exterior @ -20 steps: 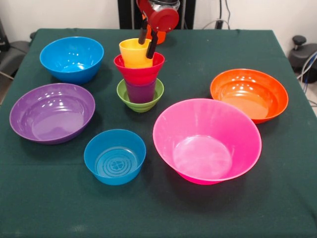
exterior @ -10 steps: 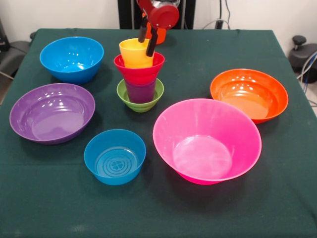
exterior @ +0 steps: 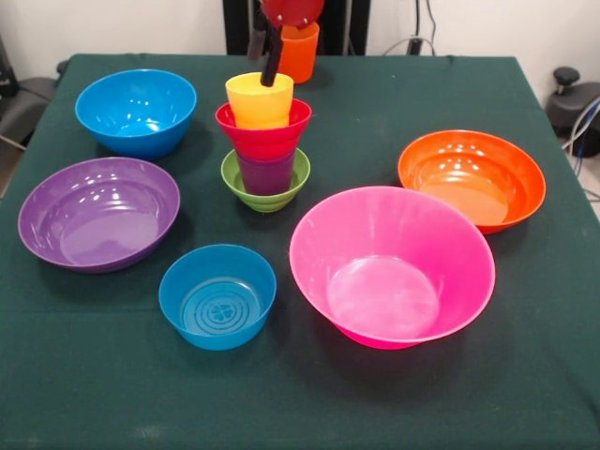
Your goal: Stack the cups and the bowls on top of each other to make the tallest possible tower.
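Note:
The tower stands mid-table: a small green bowl [exterior: 267, 195] holds the purple cup [exterior: 265, 174], then a red bowl [exterior: 263, 139], with the yellow cup [exterior: 258, 101] on top. My gripper [exterior: 263, 69] hangs just above and behind the yellow cup's far rim, open, with nothing between its black fingers [exterior: 273, 62]. The orange cup [exterior: 302, 54] stands apart on the table behind the tower, right of the gripper. Loose bowls lie around: small blue [exterior: 217, 296], mid-sized blue [exterior: 136, 111], purple [exterior: 98, 213], orange [exterior: 471, 178] and large pink [exterior: 392, 265].
A dark green cloth [exterior: 525, 375] covers the table. Cables and a black object [exterior: 574, 103] sit off the table's right edge.
The gripper has risen and drifted slightly left, lifting away from the yellow cup's rim. More of the orange cup shows behind it. The tower and bowls have not moved.

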You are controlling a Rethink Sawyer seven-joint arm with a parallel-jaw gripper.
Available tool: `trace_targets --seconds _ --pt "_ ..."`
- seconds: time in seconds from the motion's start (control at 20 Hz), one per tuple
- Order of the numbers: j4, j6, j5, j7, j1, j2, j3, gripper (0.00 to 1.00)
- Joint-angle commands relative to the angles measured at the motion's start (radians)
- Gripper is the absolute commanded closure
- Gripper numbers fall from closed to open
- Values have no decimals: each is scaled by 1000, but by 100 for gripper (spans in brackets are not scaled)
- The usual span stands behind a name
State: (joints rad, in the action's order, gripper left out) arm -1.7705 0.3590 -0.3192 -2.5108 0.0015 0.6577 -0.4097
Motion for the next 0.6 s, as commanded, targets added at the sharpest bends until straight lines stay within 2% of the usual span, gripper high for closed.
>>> trace_targets --seconds 0.05,0.6 --pt "-57 69 49 -6 -11 38 115 0" --pt "-54 124 64 -14 18 83 85 0"
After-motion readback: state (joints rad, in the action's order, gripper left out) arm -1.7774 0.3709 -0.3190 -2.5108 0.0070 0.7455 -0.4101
